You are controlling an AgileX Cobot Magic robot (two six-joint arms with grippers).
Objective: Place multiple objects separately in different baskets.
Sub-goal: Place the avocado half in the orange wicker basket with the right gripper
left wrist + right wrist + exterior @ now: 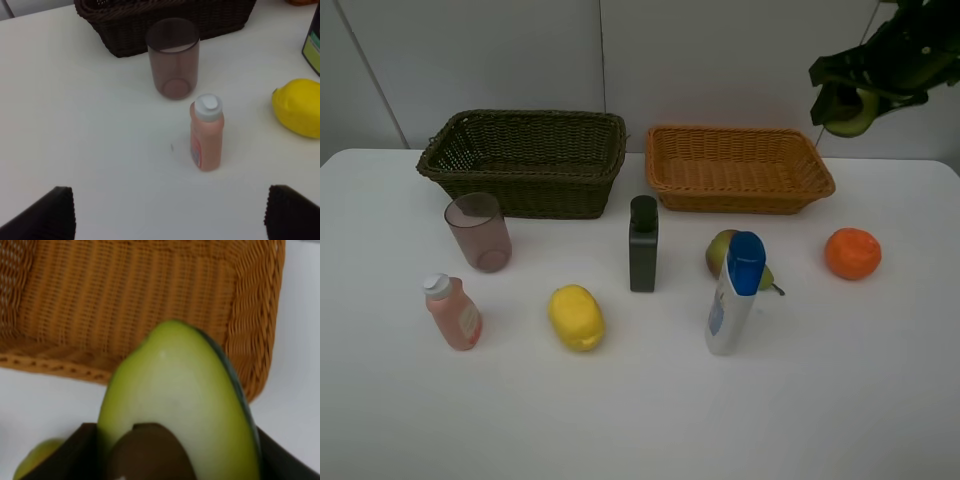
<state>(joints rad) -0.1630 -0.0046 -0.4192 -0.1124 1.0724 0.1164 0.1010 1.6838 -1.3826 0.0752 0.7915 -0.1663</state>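
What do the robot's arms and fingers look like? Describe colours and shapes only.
The left fingers are black, blocky, with finely ridged edges. The right fingers are equally dark. The right arm is glossy and dark with angular segments; no cables or markings are discernible.

The right arm (910,50) is showing in the high view as a cluster of black, glossy, angular parts, and a greenish shine is lying on their edges. The right pincer (857,100) is looking equally dark there. In the left wrist view the left pincer (170,215) is appearing as two broad black fingers (52,215), with a fine ribbed texture running along their edges. In the right wrist view the fingers are looking matte and brownish black.
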